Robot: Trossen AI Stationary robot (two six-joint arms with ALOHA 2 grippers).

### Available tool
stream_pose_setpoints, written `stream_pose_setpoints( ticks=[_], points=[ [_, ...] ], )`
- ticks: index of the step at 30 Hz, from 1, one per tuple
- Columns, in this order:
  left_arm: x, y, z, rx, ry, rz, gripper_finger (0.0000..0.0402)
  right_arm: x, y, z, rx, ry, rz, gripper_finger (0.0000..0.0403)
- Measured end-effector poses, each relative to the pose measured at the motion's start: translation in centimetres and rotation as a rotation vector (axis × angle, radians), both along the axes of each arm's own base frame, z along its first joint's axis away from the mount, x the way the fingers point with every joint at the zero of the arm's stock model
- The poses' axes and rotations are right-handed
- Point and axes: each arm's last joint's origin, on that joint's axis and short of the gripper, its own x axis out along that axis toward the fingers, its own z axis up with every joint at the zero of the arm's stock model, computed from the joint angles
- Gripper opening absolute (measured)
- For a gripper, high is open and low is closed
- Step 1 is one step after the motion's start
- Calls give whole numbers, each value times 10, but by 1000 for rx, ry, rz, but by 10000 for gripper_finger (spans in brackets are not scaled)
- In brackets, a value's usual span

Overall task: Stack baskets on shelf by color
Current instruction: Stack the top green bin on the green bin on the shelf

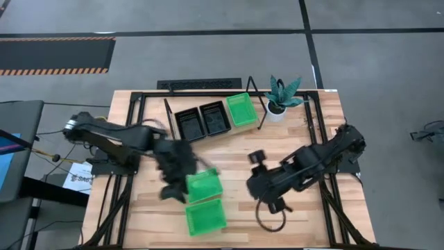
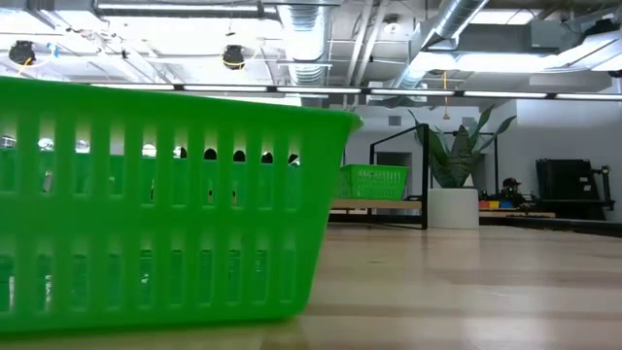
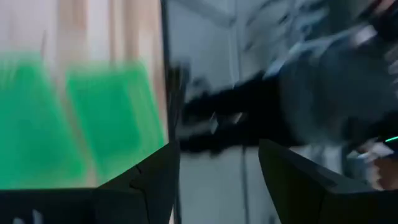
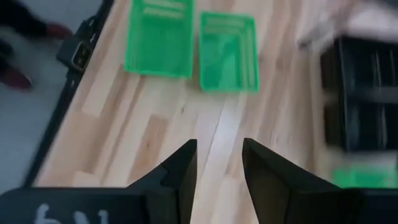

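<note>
Two green baskets lie on the tabletop, one (image 1: 203,185) by the table's middle and one (image 1: 205,216) by the near edge; the nearer one fills the left of the low view (image 2: 146,204). On the shelf (image 1: 171,118) at the far side stand two black baskets (image 1: 189,125) (image 1: 215,118) and a third green basket (image 1: 241,110) (image 2: 374,182). My left gripper (image 1: 172,186) (image 3: 217,149) is blurred, open and empty, just left of the middle green basket. My right gripper (image 1: 255,184) (image 4: 219,162) is open and empty, right of the green baskets (image 4: 227,51).
A potted plant (image 1: 281,101) (image 2: 455,207) stands right of the shelf at the far edge. A dark cable loop (image 1: 270,221) hangs from the right arm. Black frame bars (image 1: 128,139) run along the table's sides.
</note>
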Motion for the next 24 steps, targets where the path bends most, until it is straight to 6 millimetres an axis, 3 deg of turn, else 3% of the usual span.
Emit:
stream_pose_setpoints(
  ticks=[5, 11, 19, 24],
  points=[
    [-62, -17, 39, 155, 65, 146, 206, 42, 6, -34, -181, -25, 275, 148],
    [-108, -29, 62, 231, -49, 416, 206, 98, 0, -91, -358, 41, 596, 152],
    [-131, -45, 65, 185, -32, 519, 206, 140, -15, -173, -545, 270, 939, 141],
    [-130, -55, 59, 183, 15, 525, 206, 157, -23, -217, -537, 356, 940, 127]
  ],
)
